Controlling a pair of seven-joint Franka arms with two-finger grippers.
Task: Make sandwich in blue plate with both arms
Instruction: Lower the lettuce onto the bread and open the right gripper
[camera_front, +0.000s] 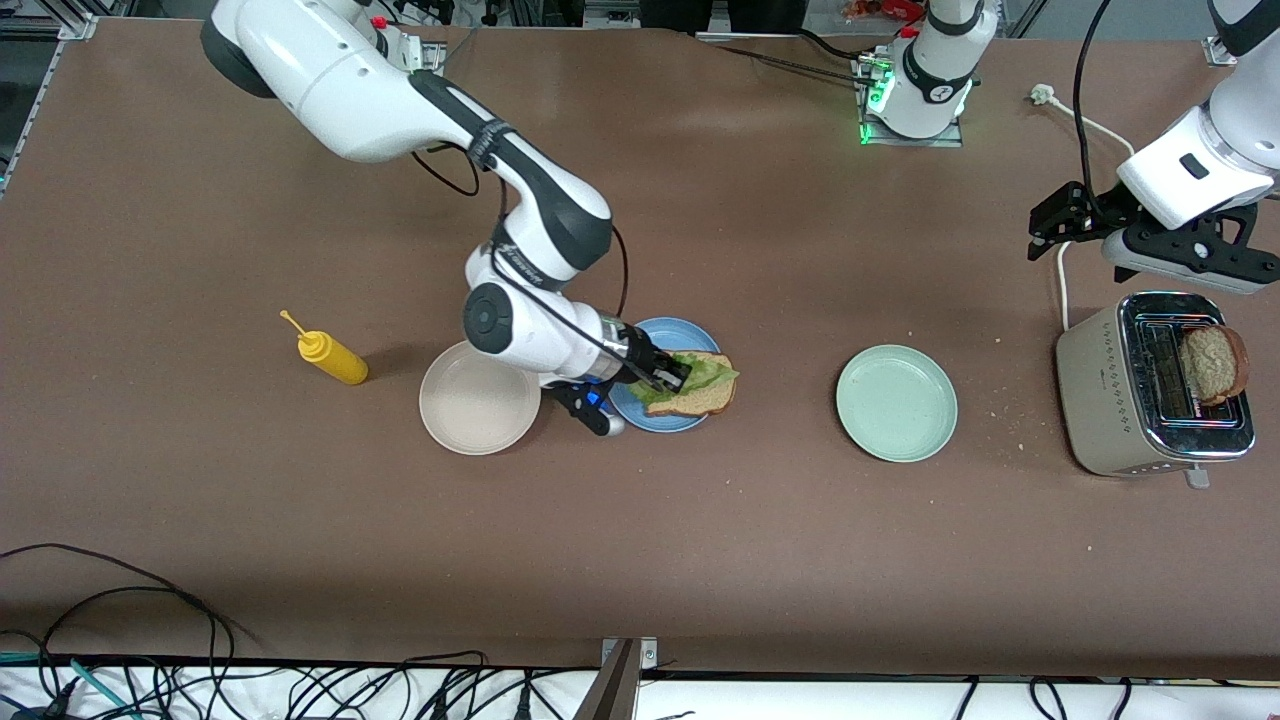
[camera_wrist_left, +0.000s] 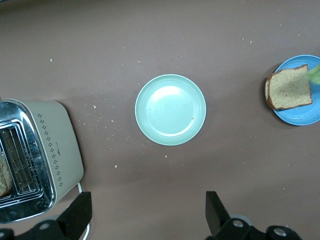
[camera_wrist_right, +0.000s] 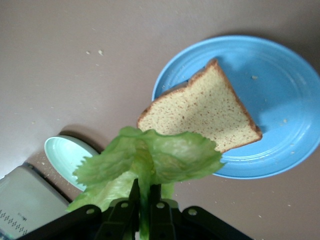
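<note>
Pinching a lettuce leaf (camera_wrist_right: 150, 162) between closed fingers, the right gripper (camera_front: 672, 378) is held low over the bread slice (camera_wrist_right: 202, 115) lying on the blue plate (camera_front: 665, 336), between the beige plate (camera_front: 479, 400) and the pale green plate (camera_front: 896, 402). The left gripper (camera_wrist_left: 145, 212) is spread wide and empty, waiting above the toaster (camera_front: 1150, 398), where a second slice (camera_front: 1212, 364) stands.

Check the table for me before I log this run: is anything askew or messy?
Bread slice overhangs the blue plate toward the pale green plate. Crumbs are scattered beside the toaster. Right end effector grips lettuce over the slice; left end effector waits open above the toaster.
</note>
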